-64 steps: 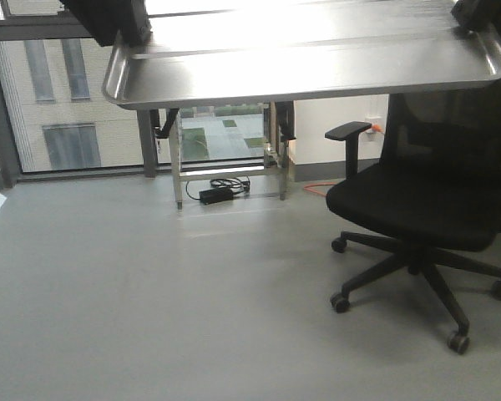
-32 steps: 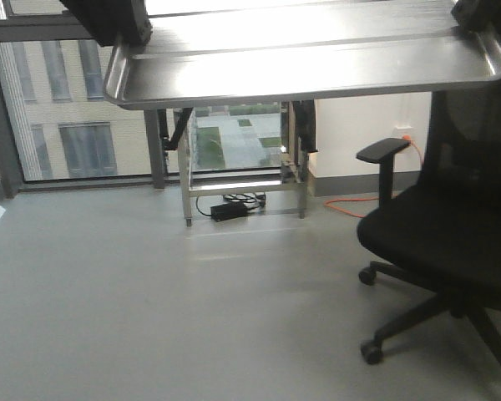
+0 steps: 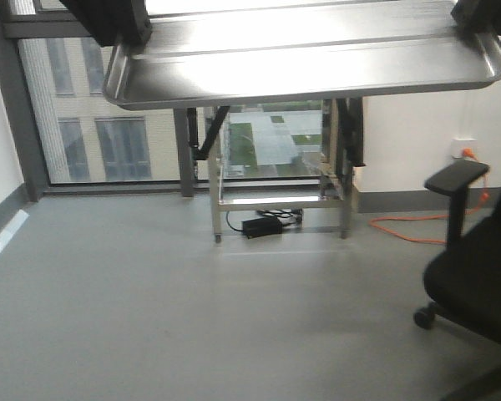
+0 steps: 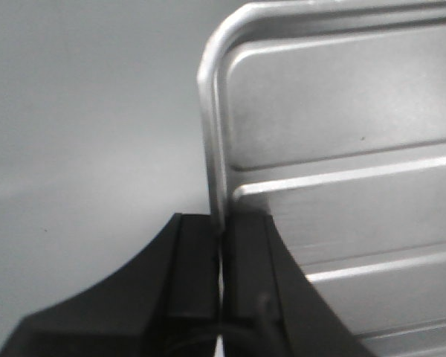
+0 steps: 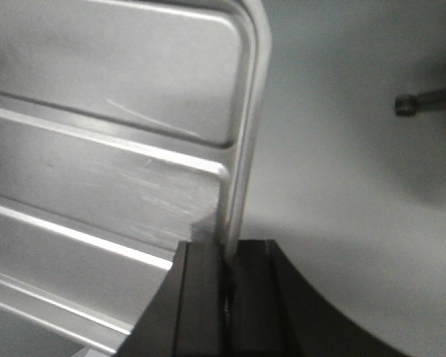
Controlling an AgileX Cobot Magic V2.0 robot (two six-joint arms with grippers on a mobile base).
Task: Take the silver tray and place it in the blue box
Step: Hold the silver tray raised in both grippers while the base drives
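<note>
We are in the carrying step. The shallow, shiny silver metal tray with rounded corners and long raised ridges hangs in the air across the top of the front view, roughly level, held at its two short ends and touching nothing else. In the left wrist view the left jaws are pressed onto the tray's rolled rim, one black pad on each side of the thin edge with no gap showing. The right wrist view shows the right jaws pinching the opposite rim in the same way. Below the tray lies the bare grey floor. A metal-framed stand sits by the tall window, with a black power brick under it. An orange cable trails near the wall, and a black office chair is at the right edge. The large deep blue plastic crate meant to receive the tray is in none of our views, so we cannot say where it stands. We judge the grab done and the placing not yet begun. The next move, as we read it, calls for bringing that crate into sight, probably by turning or driving the base. Both arms would then carry the tray over its opening together, lower it inside, and only then spread the jaws. The thin-edge grips look to us like the weak point: any twist between the two arms could lever a rim loose.
</note>
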